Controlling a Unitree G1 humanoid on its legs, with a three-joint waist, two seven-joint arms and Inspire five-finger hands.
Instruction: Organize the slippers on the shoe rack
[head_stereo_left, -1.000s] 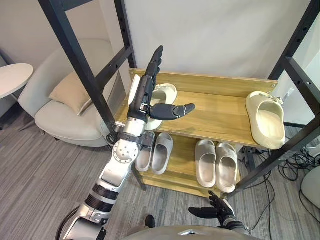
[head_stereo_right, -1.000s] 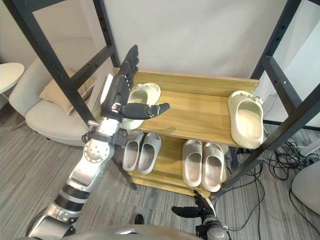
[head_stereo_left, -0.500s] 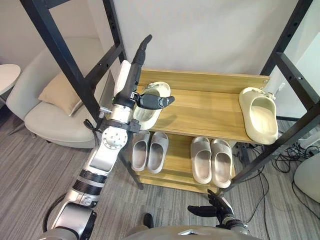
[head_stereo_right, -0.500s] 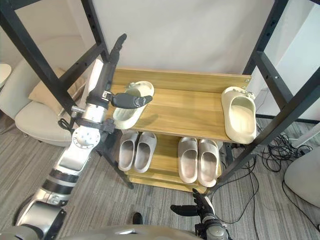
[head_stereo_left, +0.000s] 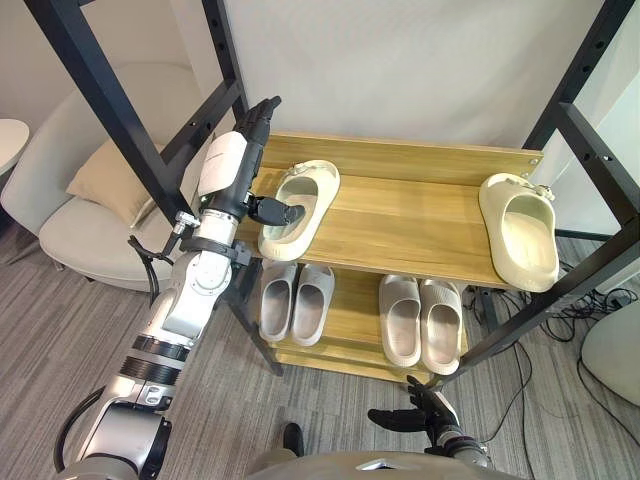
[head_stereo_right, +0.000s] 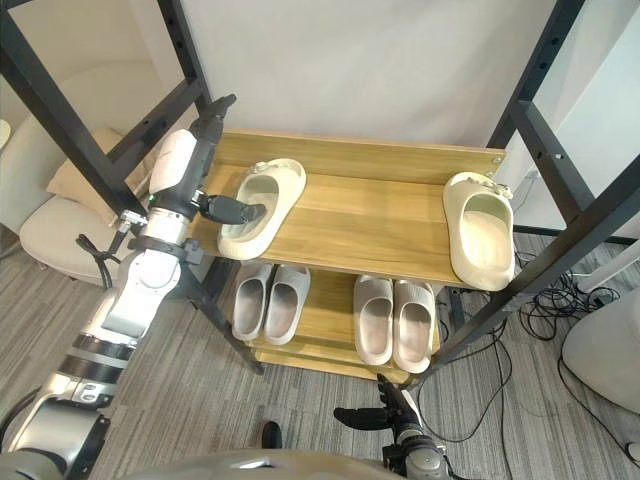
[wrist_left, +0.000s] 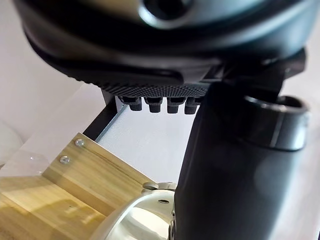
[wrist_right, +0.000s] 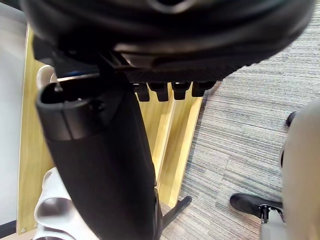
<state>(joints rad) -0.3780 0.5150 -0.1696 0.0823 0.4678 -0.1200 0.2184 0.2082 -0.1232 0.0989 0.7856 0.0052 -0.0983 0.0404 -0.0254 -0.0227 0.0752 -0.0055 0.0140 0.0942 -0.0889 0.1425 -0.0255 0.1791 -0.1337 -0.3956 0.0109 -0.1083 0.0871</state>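
Slippers number six on the wooden shoe rack (head_stereo_left: 420, 215). Two cream ones lie on the top shelf, the left slipper (head_stereo_left: 305, 200) angled near the left end and the right slipper (head_stereo_left: 525, 232) well apart at the right end, and four grey ones sit on the lower shelf as a left pair (head_stereo_left: 295, 298) and a right pair (head_stereo_left: 422, 320). The left hand (head_stereo_left: 228, 172) stands at the rack's left edge with fingers straight and thumb (head_stereo_left: 278, 210) over the left slipper's foot opening, clasping nothing, while the right hand (head_stereo_left: 420, 416) hangs low over the floor, fingers loosely spread and empty.
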